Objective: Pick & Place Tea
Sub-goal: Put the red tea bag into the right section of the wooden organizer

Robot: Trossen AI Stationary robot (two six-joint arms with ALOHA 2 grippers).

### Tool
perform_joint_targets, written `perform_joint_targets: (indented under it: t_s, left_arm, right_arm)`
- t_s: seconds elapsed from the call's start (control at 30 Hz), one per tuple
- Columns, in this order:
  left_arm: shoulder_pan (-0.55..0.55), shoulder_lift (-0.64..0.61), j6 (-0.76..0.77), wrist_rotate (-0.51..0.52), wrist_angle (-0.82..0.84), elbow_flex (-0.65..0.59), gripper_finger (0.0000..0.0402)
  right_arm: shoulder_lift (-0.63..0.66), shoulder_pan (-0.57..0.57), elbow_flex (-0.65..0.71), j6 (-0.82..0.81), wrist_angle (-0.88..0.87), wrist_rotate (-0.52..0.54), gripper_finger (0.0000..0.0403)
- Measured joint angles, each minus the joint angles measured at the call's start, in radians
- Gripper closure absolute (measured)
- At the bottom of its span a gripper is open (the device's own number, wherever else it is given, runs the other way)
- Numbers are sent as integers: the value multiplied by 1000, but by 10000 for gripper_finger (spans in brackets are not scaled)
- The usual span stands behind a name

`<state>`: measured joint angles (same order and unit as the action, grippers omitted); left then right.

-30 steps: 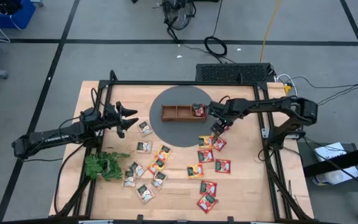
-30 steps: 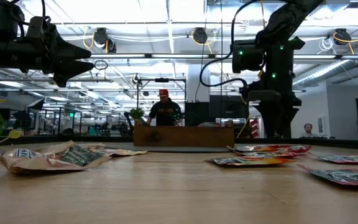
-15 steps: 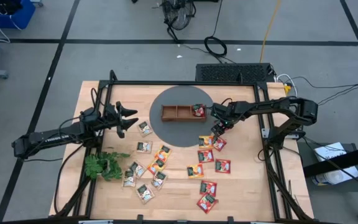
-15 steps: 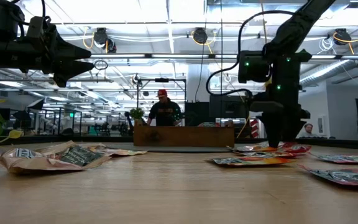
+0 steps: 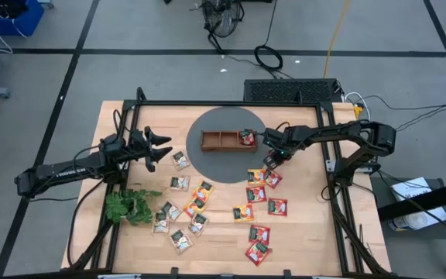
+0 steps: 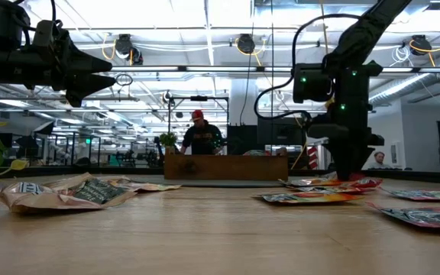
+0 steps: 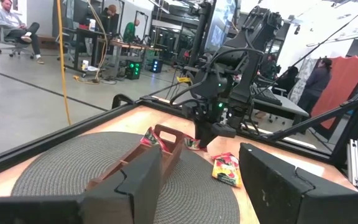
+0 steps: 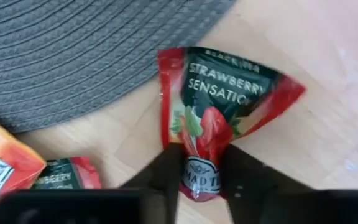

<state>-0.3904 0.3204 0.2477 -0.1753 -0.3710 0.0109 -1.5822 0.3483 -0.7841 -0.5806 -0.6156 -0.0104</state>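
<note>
Many tea sachets lie flat on the wooden table: red ones [image 5: 256, 194] at the right, pale green-printed ones [image 5: 179, 183] and orange ones [image 5: 201, 191] in the middle. My right gripper [image 8: 201, 171] points down beside the round grey mat [image 5: 207, 164] and is shut on a red strawberry sachet [image 8: 225, 93]. The brown wooden tray [image 5: 221, 141] stands on the mat, with a red sachet [image 5: 246, 138] in its right compartment. My left gripper [image 5: 155, 147] hovers open above the table's left part. My right gripper pinches the red sachet's narrow end [image 8: 201, 155] between its two fingers [image 8: 166, 168]. The fingers come from above, pointing down. The foil is puckered between them. The rest of the sachet lies on the wood by the mat's edge.
A green leafy sprig [image 5: 128, 207] lies near the left front. A black frame [image 5: 231, 104] runs round the table. In the low view, people [image 6: 200, 137] are in the room behind the tray.
My right gripper has come down onto the red sachet at the mat's right edge, shifting slightly toward the table's near edge, and has shut on it. The sachet has puckered between the fingers. The left arm has kept still.
</note>
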Motion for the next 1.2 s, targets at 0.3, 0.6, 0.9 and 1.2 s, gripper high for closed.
perform_joint_targets:
  t_s: [0.3, 0.6, 0.9, 1.2]
  left_arm:
    - [0, 0, 0, 0, 0, 0, 188]
    - [0, 0, 0, 0, 0, 0, 188]
    - [0, 0, 0, -1, 0, 0, 188]
    - [0, 0, 1, -3, 0, 0, 188]
  right_arm:
    - [79, -25, 6, 25, 4, 91, 377]
    - [235, -176, 5, 40, 331, 419, 377]
    - [98, -220, 3, 215, 770, 508, 377]
    - [-65, -187, 3, 201, 956, 508, 377]
